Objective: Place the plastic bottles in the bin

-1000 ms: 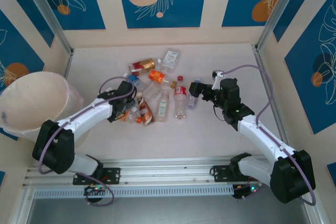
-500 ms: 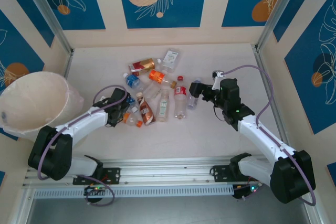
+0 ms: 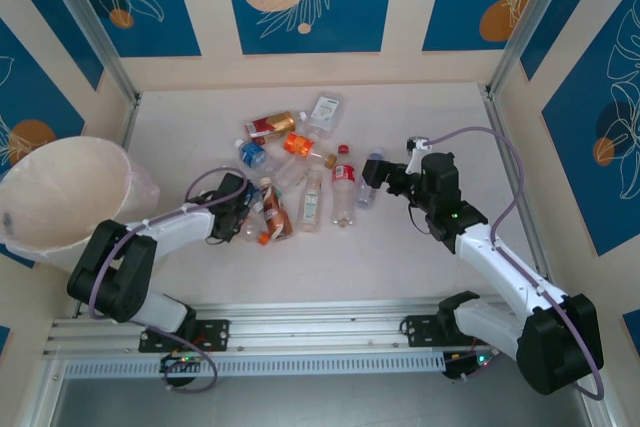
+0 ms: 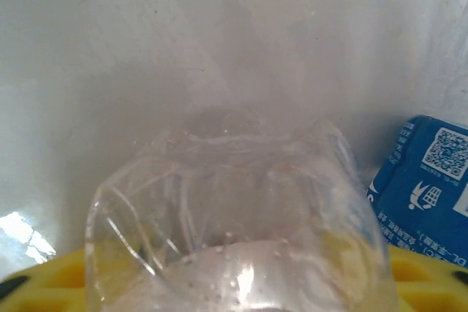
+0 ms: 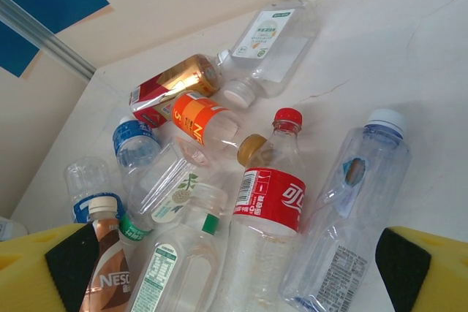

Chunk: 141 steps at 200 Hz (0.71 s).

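— Where are the bottles (image 3: 312, 197) lying?
— Mid-table; the bin (image 3: 60, 197) is standing apart, left. My right gripper (image 5: 234, 272) is gaping over a pale-capped bottle (image 5: 351, 202), cap pointing away. My left gripper (image 4: 234, 294) is straddling a clear bottle (image 4: 241, 217); squeezing or not, I can't tell.

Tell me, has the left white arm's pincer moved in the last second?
Yes. The left pincer has slid toward the near edge of the table, away from the lying gold-and-red plastic bottle, which stayed put.

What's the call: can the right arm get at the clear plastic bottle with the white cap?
Probably yes: the clear white-capped plastic bottle lies just ahead of the right arm, jaws open, nothing between.
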Each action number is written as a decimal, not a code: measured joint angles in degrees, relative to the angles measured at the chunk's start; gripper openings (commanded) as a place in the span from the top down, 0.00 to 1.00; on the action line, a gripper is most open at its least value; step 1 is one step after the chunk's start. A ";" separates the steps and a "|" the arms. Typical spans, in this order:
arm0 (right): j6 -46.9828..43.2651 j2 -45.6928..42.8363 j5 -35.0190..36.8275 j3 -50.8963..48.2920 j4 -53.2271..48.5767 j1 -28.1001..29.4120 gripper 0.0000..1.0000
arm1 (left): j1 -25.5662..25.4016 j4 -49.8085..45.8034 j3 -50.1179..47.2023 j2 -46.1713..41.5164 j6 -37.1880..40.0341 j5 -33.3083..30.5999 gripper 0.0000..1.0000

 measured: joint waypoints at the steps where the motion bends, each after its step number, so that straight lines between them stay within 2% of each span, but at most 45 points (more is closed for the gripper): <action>1: 0.00 0.00 0.00 0.00 -0.02 0.00 0.01 | 0.00 0.07 -0.02 0.00 0.15 0.02 0.57; 14: 0.00 0.00 0.02 0.00 -0.22 0.00 0.01 | 0.00 1.55 -0.11 -0.04 0.72 0.37 0.62; 56: 0.00 0.00 0.04 0.00 -0.35 0.00 0.01 | 0.00 4.00 -1.38 -2.80 6.12 0.11 0.65; 111: 0.00 0.00 0.02 0.00 -0.28 0.00 0.01 | 0.00 3.08 0.44 -15.69 22.75 -2.05 0.63; 141: -0.37 0.00 -1.51 -0.13 1.36 0.00 0.01 | 0.00 1.99 3.04 -18.95 29.90 -1.97 0.63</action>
